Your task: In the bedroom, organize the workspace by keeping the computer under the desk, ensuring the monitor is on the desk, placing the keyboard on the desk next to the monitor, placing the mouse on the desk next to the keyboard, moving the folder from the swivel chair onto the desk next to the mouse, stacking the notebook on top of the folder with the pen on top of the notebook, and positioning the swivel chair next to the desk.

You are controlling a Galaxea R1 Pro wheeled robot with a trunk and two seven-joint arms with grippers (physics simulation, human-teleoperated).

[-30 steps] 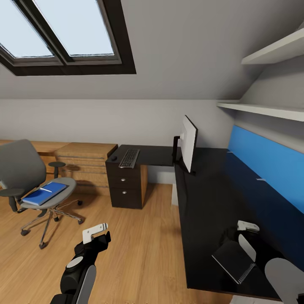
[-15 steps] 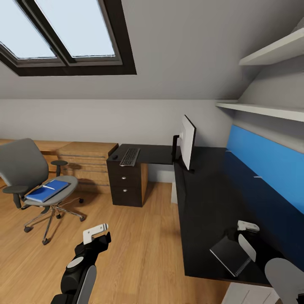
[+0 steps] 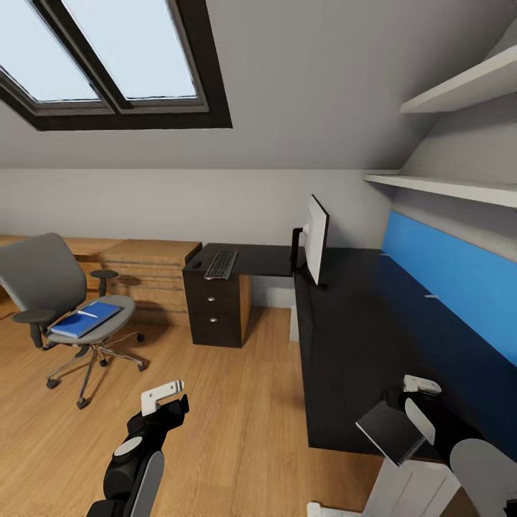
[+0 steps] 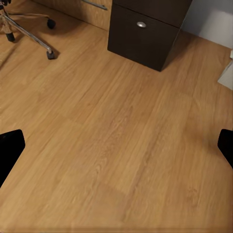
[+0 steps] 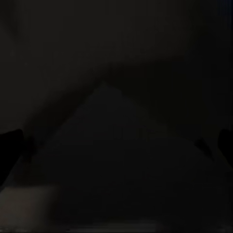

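Observation:
The black desk (image 3: pixel 345 337) carries the monitor (image 3: pixel 316 248) on its corner. Further left on it lie the keyboard (image 3: pixel 221 264) and the mouse (image 3: pixel 195 266). The grey swivel chair (image 3: pixel 43 283) stands apart at the left, with the blue folder (image 3: pixel 86 319) and the white pen (image 3: pixel 87 313) on its seat. My right gripper (image 3: pixel 416 409), its fingers wide apart, holds the dark notebook (image 3: pixel 388 431), which hangs tilted just past the desk's near edge. The right wrist view is nearly black. My left gripper (image 3: pixel 164 396) is open over the wood floor (image 4: pixel 116 141). The computer is out of view.
A low wooden cabinet (image 3: pixel 143 273) lines the back wall beside the black drawer unit (image 3: pixel 212 309) (image 4: pixel 145 29). A white support (image 3: pixel 409 481) stands under the desk's near end. Shelves (image 3: pixel 445 187) hang above the blue back panel (image 3: pixel 445 273). A chair caster (image 4: pixel 50 54) rests on the floor.
The whole view has drawn back from the desk. The notebook, carried along in my right gripper, has gone from above the desk's surface to beyond its near edge and tilted. The left arm looks unchanged.

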